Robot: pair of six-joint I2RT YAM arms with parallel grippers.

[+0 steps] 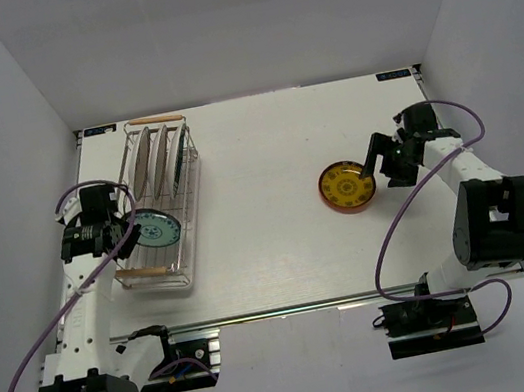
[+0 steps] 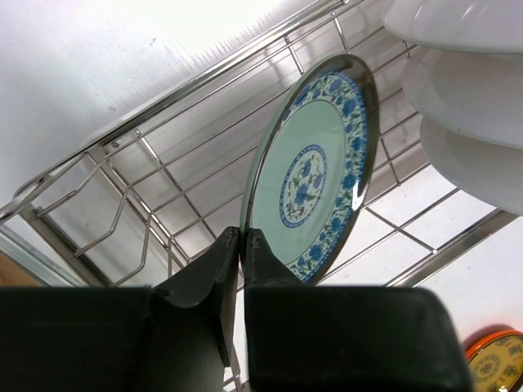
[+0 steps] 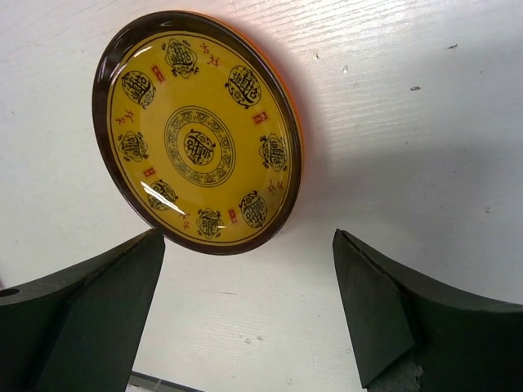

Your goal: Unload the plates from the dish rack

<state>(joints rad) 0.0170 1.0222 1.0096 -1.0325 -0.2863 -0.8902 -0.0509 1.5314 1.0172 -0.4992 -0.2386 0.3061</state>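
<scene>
Tabletop (image 1: 271, 245) white-boarded, white walls (image 1: 242, 27), left fingers (image 2: 200, 282) clamped on blue plate (image 2: 315, 175), right fingers (image 3: 90, 310) spread near yellow plate (image 3: 200, 131)

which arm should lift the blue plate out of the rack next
Left. The left hand is pinched on the rim of the blue plate inside the dish rack. The right hand is open beside the yellow plate, far across from the rack.

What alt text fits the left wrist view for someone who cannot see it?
Two dark fingers pinch the lower rim of a blue-patterned plate inside the wire dish rack. White plates show at upper right.
</scene>
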